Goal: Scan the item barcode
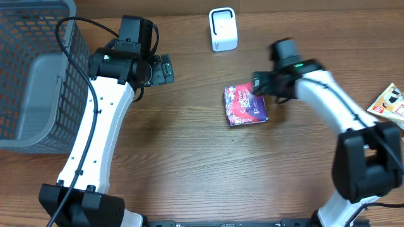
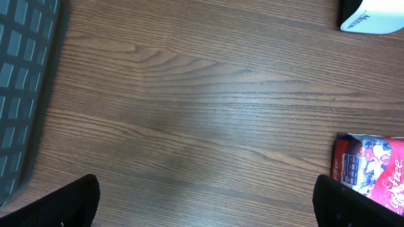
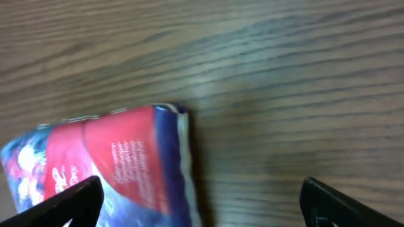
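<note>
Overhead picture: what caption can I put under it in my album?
Right gripper open at the edge of a red-and-blue packet on the table, white scanner standing beyond.

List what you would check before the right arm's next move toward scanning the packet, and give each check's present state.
1. Right end effector open: ok, fingers wide apart, holding nothing.
2. Packet centred between those fingers: not ok, it lies toward one finger.
3. Packet resting on the table: ok.
4. Barcode located: cannot tell, the print is blurred.
5. White scanner unobstructed: ok, nothing stands between it and the packet.
6. Left end effector out of the way: ok, open, apart from the packet.
</note>
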Available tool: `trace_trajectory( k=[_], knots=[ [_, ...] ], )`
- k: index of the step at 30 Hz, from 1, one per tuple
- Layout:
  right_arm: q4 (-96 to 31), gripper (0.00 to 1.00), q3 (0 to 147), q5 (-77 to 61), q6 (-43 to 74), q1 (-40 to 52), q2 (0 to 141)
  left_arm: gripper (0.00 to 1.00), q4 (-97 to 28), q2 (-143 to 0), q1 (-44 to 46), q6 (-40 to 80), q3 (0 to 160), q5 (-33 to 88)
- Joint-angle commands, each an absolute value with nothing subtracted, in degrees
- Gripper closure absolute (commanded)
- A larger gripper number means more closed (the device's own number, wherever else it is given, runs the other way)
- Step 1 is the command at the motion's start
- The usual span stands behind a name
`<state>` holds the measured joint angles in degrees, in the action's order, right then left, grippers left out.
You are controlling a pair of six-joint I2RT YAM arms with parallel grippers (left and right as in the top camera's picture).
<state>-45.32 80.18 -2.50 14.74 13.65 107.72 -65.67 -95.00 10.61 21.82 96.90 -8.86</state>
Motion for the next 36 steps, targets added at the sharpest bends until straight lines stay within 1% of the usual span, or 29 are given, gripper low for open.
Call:
trace_trajectory(
  k=[1,2,4,9,13,16,19,20,21,22,23,24,27,29,30,31,32,36],
  knots=[
    [-46.85,0.0,81.21,-29.5,2.52,7.6,109.34,0.0,-65.78,-95.29,10.61,20.53,97.23,-9.58],
    [-47.05,0.0,80.68,-32.62,1.3,6.17,110.39,0.0,-65.78,-95.29,10.63,20.53,97.23,-9.58],
    [-46.26,0.01,79.81,-33.82,1.21,5.85,111.59,0.0,-65.78,-95.29,10.63,20.53,97.23,-9.58],
    [-41.8,0.09,77.43,-37.21,1.21,7.11,115.24,0.0,-65.78,-95.29,10.63,20.53,97.23,-9.58],
    [-40.32,0.2,77.19,-37.65,1.65,7.49,118.48,0.0,-65.78,-95.29,10.63,20.53,97.23,-9.58],
    [-40.58,0.31,77.19,-36.45,1.67,7.49,119.72,0.0,-65.78,-95.29,10.63,20.53,97.23,-9.58],
    [-41.3,0.38,77.52,-33.12,3.22,7.49,119.39,0.0,-65.78,-95.29,10.63,20.53,97.23,-9.58],
    [-41.87,0.46,77.91,-32.34,3.81,7.44,119.26,0.0,-65.78,-95.29,10.63,20.53,97.23,-9.58],
    [-42.5,0.52,78.39,-31.51,4.45,7.38,119.0,0.0,-65.78,-95.29,10.63,20.53,97.23,-9.58],
    [-43.33,0.64,79.02,-30.41,4.84,7.38,118.76,0.0,-65.78,-95.29,10.63,20.53,97.23,-9.58],
    [-44.53,0.7,79.96,-29.19,4.95,7.38,118.26,0.0,-65.78,-95.29,10.63,20.53,97.23,-9.58],
    [-45.74,0.71,80.84,-28.08,4.97,7.38,117.78,0.0,-65.78,-95.29,10.63,20.53,97.23,-9.58],
    [-50.98,0.7,85.03,-22.52,6.0,7.38,115.46,0.0,-65.78,-95.29,10.63,20.53,97.23,-9.58],
    [-57.3,0.7,90.06,-16.29,6.04,7.86,112.81,0.0,-65.78,-95.29,10.63,20.53,97.23,-9.58],
    [-59.22,0.72,91.72,-14.15,6.24,8.29,111.81,0.0,-65.78,-95.29,10.63,20.53,97.23,-9.58],
    [-62.15,0.78,94.06,-9.21,8.01,9.43,110.1,0.0,-65.78,-95.29,10.63,20.53,97.23,-9.58],
    [-63.51,0.8,94.96,-5.89,9.37,10.22,109.3,0.0,-65.78,-95.29,10.63,20.53,97.23,-9.58],
    [-67.44,0.81,96.12,9.08,14.94,14.96,107.77,0.0,-65.78,-95.29,10.63,20.53,97.23,-9.58]
  ],
)
